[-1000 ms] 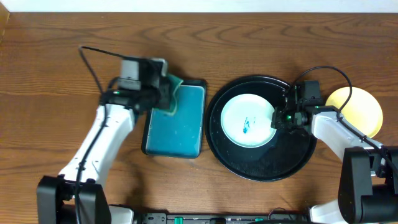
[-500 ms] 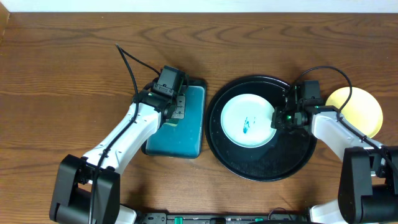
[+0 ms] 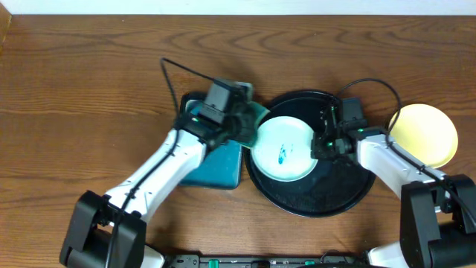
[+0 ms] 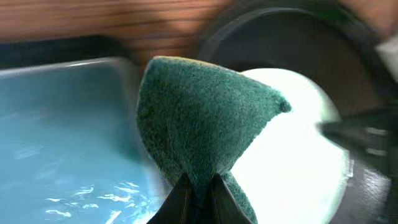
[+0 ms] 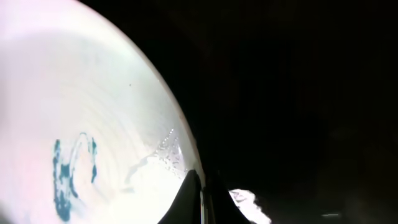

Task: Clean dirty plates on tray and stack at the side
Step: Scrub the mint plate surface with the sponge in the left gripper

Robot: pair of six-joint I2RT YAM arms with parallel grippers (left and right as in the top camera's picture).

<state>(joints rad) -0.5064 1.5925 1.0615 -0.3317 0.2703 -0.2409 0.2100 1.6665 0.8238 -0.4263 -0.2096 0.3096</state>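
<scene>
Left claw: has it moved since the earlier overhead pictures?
Yes. The left claw, carrying the sponge, has moved right across the teal tray to the black tray's left rim.

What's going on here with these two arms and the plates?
The left gripper pinches a green sponge at the left edge of a pale plate, which lies on the black tray and bears teal marks. The right gripper grips that plate's right rim, steadying it. A yellow plate sits on the table beside the tray.
</scene>
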